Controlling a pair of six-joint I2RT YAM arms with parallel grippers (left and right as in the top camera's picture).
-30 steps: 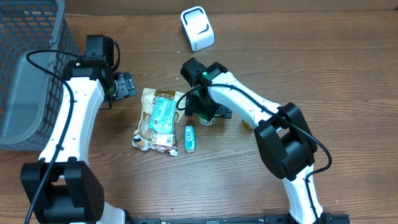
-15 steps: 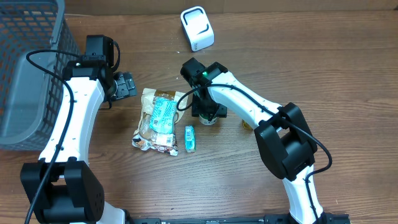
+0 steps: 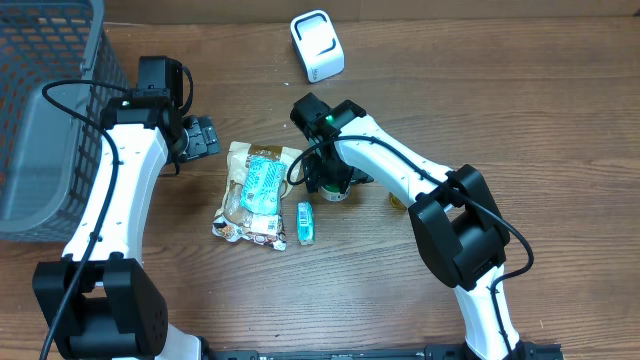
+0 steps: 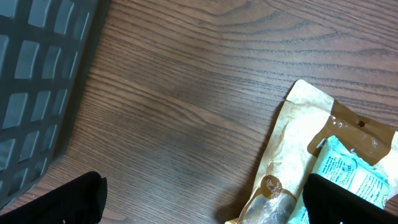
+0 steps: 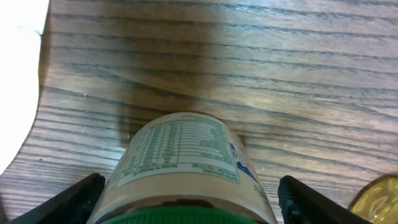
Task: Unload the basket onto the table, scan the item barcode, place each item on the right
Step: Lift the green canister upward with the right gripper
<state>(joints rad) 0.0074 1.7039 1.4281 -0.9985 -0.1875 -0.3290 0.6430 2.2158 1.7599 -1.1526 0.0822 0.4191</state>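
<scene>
A small cream bottle (image 5: 180, 149) with a green cap and a printed label stands upright on the wooden table, its cap towards the right wrist camera. My right gripper (image 5: 189, 205) straddles it with both fingers a little off its sides, open. From above, that gripper (image 3: 330, 180) covers most of the bottle (image 3: 336, 193). The white barcode scanner (image 3: 317, 45) stands at the back of the table. My left gripper (image 3: 200, 137) hovers open left of the snack bag (image 3: 255, 190), with nothing between its fingers (image 4: 62, 199).
A grey mesh basket (image 3: 40, 120) fills the far left. A small teal packet (image 3: 306, 222) lies right of the snack bag. A gold-coloured item (image 3: 397, 200) sits just right of the bottle, and shows as a gold item (image 5: 379, 199) in the right wrist view.
The right jaws have closed in a little on the bottle and are still open. The left arm has stayed still.
</scene>
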